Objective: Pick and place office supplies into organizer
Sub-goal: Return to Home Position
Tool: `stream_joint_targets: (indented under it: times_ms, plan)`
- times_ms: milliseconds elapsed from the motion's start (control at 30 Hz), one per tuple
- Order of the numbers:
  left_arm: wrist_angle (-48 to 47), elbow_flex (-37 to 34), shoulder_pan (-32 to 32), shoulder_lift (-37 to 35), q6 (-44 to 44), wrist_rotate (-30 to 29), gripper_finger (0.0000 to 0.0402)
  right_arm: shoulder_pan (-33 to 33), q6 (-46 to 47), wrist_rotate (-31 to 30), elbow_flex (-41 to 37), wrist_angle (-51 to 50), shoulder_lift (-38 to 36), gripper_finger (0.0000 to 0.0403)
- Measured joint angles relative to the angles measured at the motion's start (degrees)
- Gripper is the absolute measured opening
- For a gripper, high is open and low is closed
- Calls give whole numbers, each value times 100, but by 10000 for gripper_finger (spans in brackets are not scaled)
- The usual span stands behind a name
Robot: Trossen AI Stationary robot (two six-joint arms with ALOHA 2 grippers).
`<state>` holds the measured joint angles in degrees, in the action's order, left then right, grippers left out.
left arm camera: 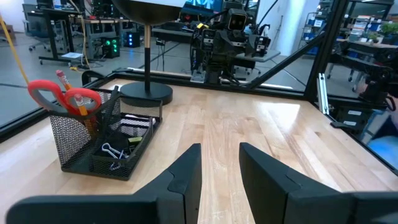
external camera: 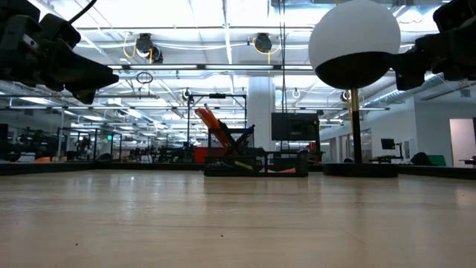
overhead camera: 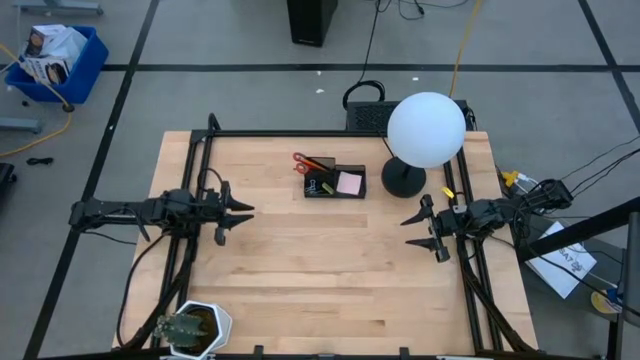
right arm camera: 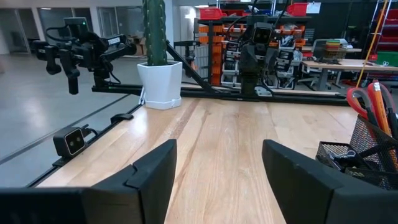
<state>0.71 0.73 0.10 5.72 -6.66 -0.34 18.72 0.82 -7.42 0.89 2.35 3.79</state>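
Two arms, both parked off the work, nothing held. The left gripper sits at middle left of the high view and points toward the centre. Its jaws are parted with a modest gap; the left wrist view shows bare wood between the two fingers.

The right gripper mirrors it at middle right of the high view. Its jaws are spread wider, and the right wrist view shows only tabletop between them.

The organizer is a black mesh tray just above centre in the high view, well apart from both grippers. The round black lamp base stands just to its right, under the white globe.

Contents:
- The pink sticky-note pad lies flat in the right-hand compartment.
- The red-handled scissors stand in the taller back section at the organizer's upper left, handles up and tilted.
- A pencil leans in beside the scissors handles in the left wrist view.
- A binder clip lies in a low front compartment in the same view.

The table shows no loose supplies on the wood between the grippers. A potted plant in a white pot stands at the lower left corner.
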Motion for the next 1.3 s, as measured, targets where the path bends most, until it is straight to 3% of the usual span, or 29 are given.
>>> stream_joint_targets:
  times_ms: [1300]
  plan:
    - [-2,0,0,0,0,-2,113,2,-1,0,-2,0,0,230]
